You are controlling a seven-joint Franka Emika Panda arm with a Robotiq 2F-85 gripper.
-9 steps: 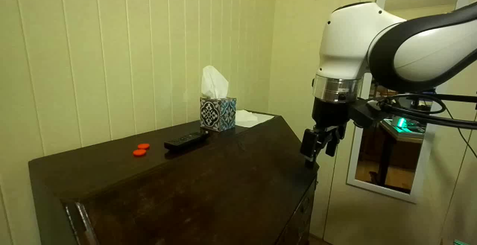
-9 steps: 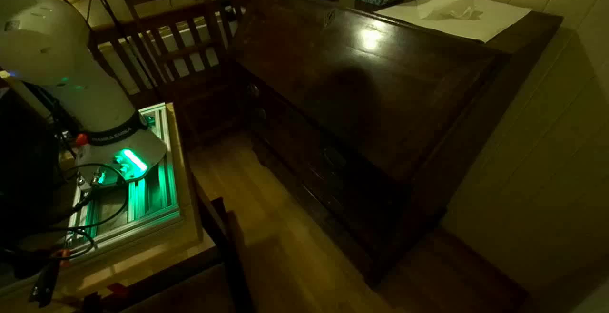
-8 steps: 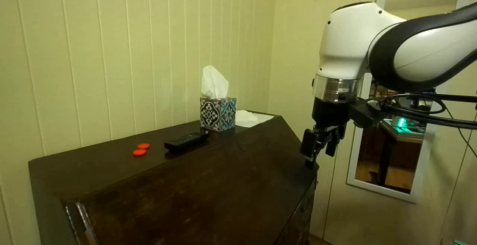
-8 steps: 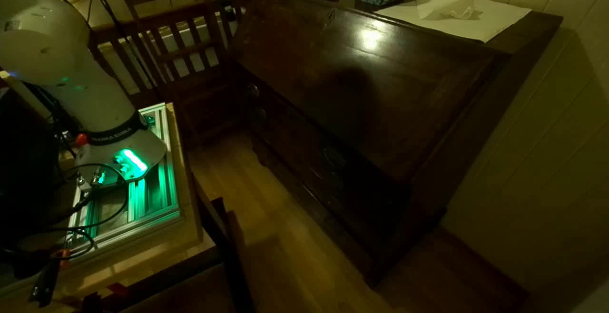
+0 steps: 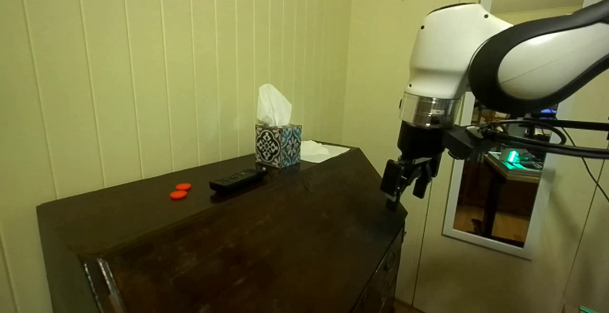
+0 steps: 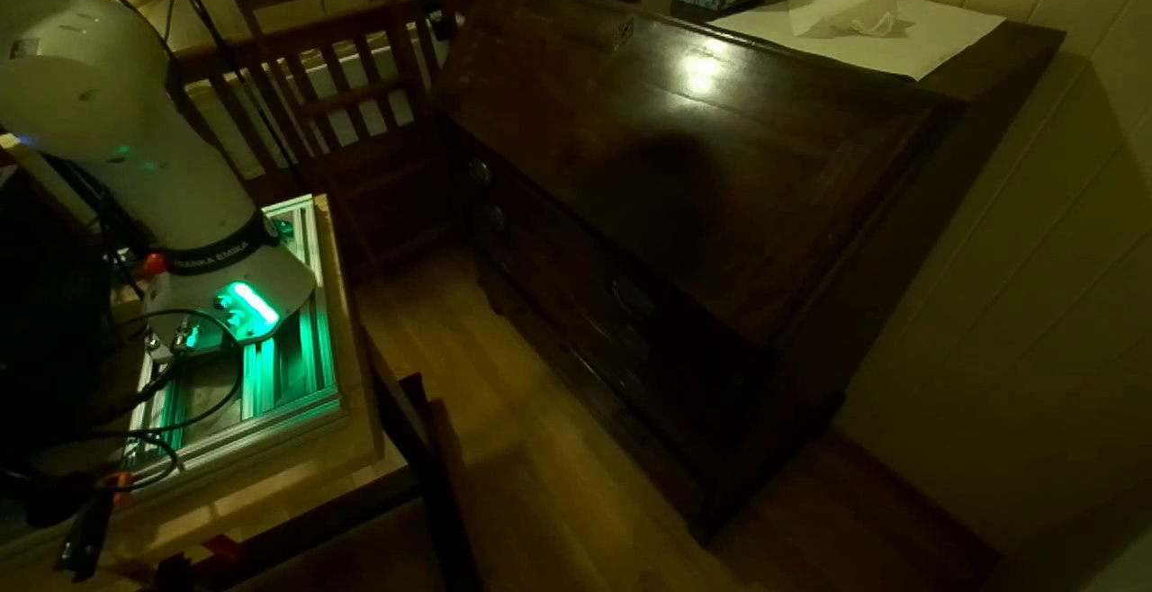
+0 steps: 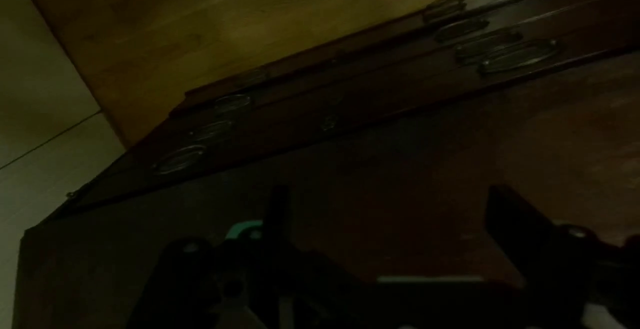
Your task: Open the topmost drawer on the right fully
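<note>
Fingers [image 7: 515, 221] of the end effector [image 7: 390, 194] stand wide apart over a dark, slanted lid [image 7: 390, 231] in the wrist view. The top drawer [image 7: 240, 145] looks shut, just under the lid's edge, with one handle [image 7: 180, 160] near nine o'clock from the end effector. I cannot tell if the fingers touch the lid. In an exterior view, a black remote [image 5: 238, 180] lies on the surface [image 5: 119, 213], with a tissue box [image 5: 278, 145] near two o'clock from it and two red discs [image 5: 178, 194] near nine.
</note>
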